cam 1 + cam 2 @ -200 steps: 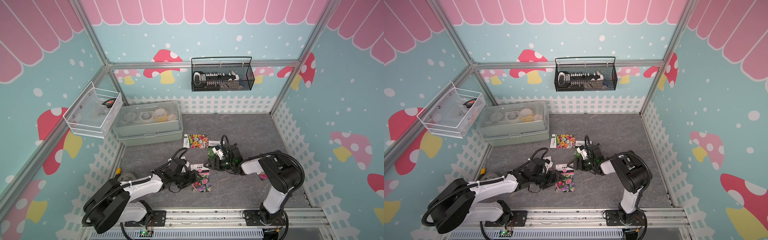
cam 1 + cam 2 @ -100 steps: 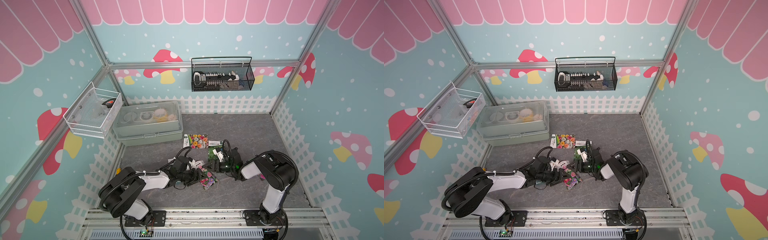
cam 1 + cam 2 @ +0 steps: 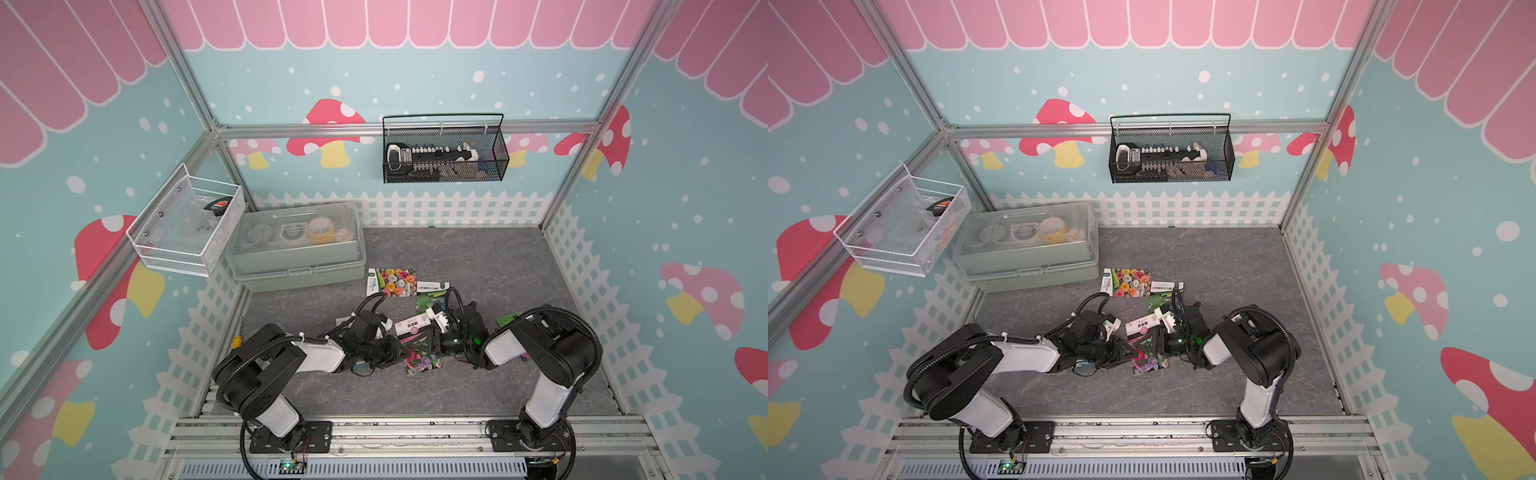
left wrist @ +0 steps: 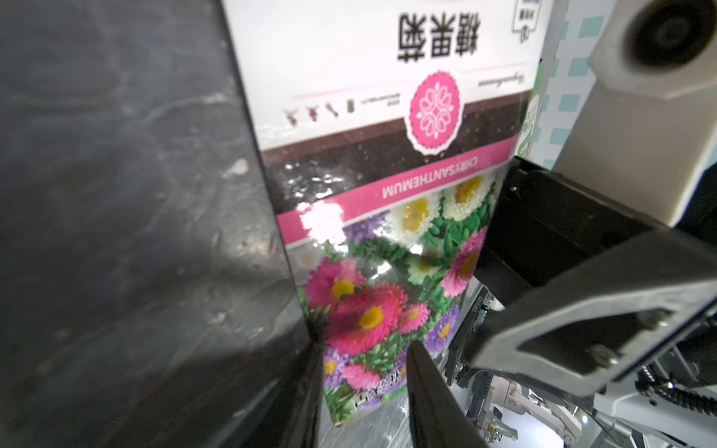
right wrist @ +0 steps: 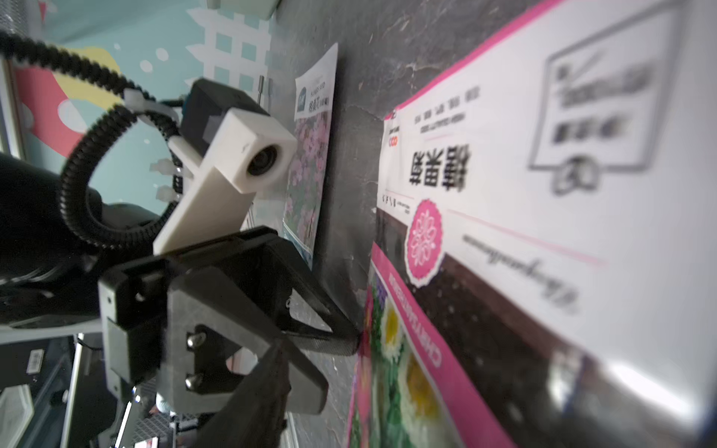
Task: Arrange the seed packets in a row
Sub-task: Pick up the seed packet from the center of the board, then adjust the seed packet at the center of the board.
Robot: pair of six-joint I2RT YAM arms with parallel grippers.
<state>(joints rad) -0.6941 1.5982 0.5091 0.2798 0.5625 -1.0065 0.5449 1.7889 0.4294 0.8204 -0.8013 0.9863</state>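
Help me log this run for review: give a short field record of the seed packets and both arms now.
packet in play: chrysanthemum packet, between both grippers
left gripper: jaws at one edge of that packet; grip unclear
right gripper: at the opposite edge; grip unclear
other packets: mixed-flower packet and green packet side by side to the right of the storage box; pink-blossom packet lying flat near the left gripper
row: not yet formed
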